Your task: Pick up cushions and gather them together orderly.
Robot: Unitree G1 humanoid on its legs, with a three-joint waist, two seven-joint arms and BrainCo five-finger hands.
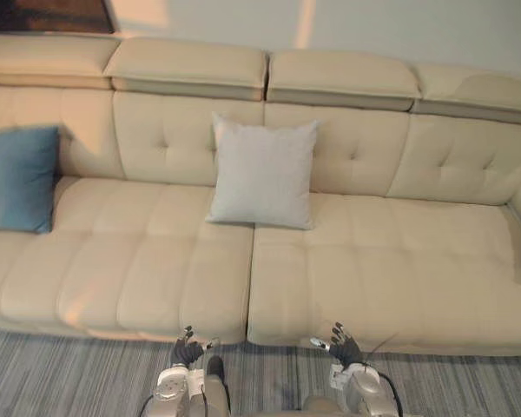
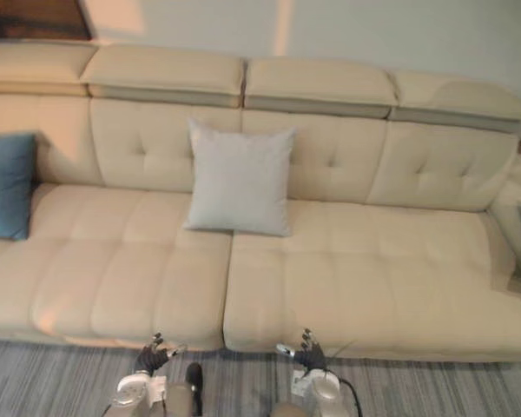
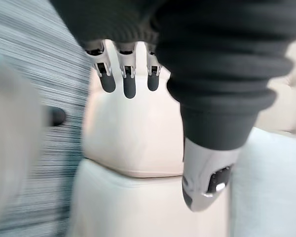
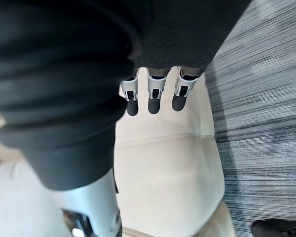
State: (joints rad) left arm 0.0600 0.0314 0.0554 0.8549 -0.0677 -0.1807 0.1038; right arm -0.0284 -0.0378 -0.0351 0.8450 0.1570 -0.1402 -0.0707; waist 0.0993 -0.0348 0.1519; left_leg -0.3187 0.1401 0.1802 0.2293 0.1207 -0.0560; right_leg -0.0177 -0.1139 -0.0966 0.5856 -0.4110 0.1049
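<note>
Grey cushion (image 1: pixel 262 174), blue cushion (image 1: pixel 17 178) apart on sofa (image 1: pixel 391 261); left hand (image 1: pixel 187 352), right hand (image 1: pixel 346 347) empty

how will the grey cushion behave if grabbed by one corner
Probably light: the grey cushion leans upright on the sofa backrest, barely denting the seat. Its plump shape suggests soft filling, so it may sag from one corner.

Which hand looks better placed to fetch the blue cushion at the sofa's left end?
Left, probably: the blue square fabric cushion leans at the beige leather sofa's left end, nearer the open left hand; the open right hand sits farther across.
</note>
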